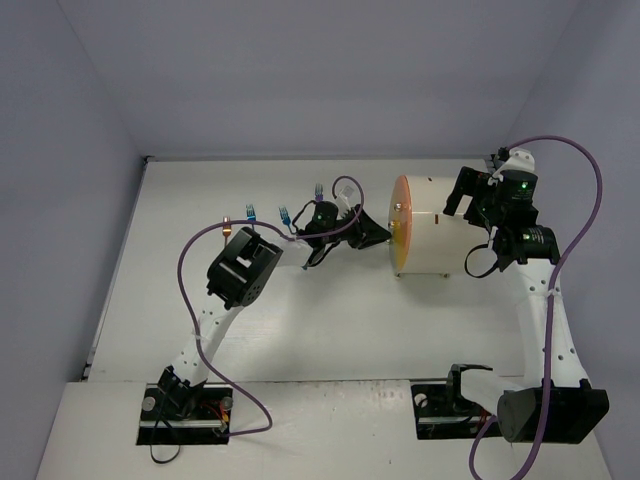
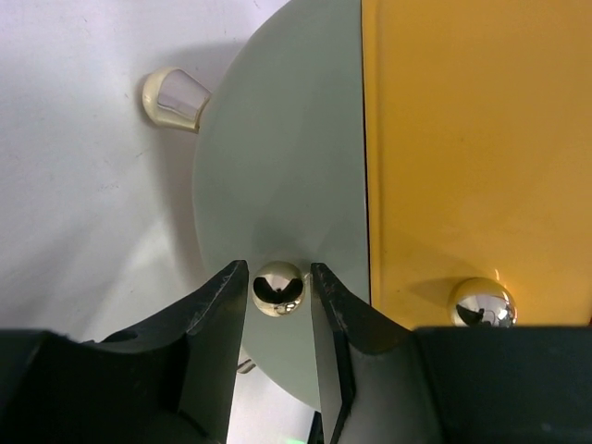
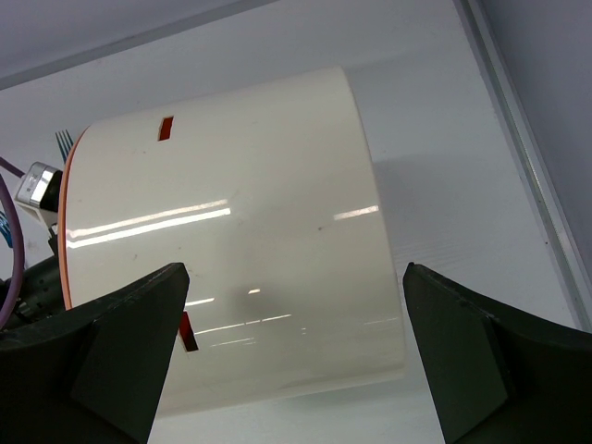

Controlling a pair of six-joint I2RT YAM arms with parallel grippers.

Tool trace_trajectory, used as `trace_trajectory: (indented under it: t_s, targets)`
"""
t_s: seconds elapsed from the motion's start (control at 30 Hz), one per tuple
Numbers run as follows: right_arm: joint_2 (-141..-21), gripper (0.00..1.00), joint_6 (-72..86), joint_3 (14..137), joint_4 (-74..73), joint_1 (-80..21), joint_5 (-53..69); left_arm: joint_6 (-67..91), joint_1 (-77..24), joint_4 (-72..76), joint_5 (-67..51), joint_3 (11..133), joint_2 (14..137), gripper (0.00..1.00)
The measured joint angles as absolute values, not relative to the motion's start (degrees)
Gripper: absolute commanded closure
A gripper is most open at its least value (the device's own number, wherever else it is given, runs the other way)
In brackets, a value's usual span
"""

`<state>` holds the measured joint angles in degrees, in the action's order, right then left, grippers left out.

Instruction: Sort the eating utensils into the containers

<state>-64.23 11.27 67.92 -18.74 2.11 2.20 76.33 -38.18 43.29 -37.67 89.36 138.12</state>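
Cabinet: white cylinder-shaped cabinet with a round orange front [image 1: 440, 235], standing on the white table [image 1: 330, 330].
Drawer in hand: pale grey-green drawer front [image 2: 287, 139], closed; its small gold ball knob [image 2: 278, 288] sits between the left fingers.
Neighbour drawer: flat orange drawer front [image 2: 462, 139], closed, bearing a second gold knob [image 2: 482, 303].
Contents: hidden; no drawer stands open.
Left gripper [image 2: 278, 270]: jaws narrowed about the knob, a sliver of gap each side, not yet clenched.
Right gripper [image 3: 296, 273]: jaws released wide, held over the cabinet's white body; whether they touch it cannot be told.
Utensils: thin blue metal forks [image 1: 284, 214] and a small gold-orange piece [image 1: 227, 225] lie on the table behind the left arm, none near a drawer.
Risk, slip: the knob is round and polished, so a pull with an off-centre pinch would likely let it pop free.
Risk, drag: if the right gripper does not brace the body, the whole cabinet may slide with the pull rather than the drawer opening.
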Motion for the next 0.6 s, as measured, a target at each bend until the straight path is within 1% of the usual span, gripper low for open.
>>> trace_trajectory:
  t_s: [0.13, 0.6]
  targets:
    - [-64.2, 0.0, 11.3, 67.9, -18.7, 2.1, 2.2, 77.1, -38.3, 44.3, -38.0, 88.3, 138.1, 0.61]
    - [-64.2, 0.0, 11.3, 67.7, -18.7, 2.1, 2.2, 79.7, -38.5, 49.3, -39.0, 86.7, 138.4, 0.61]
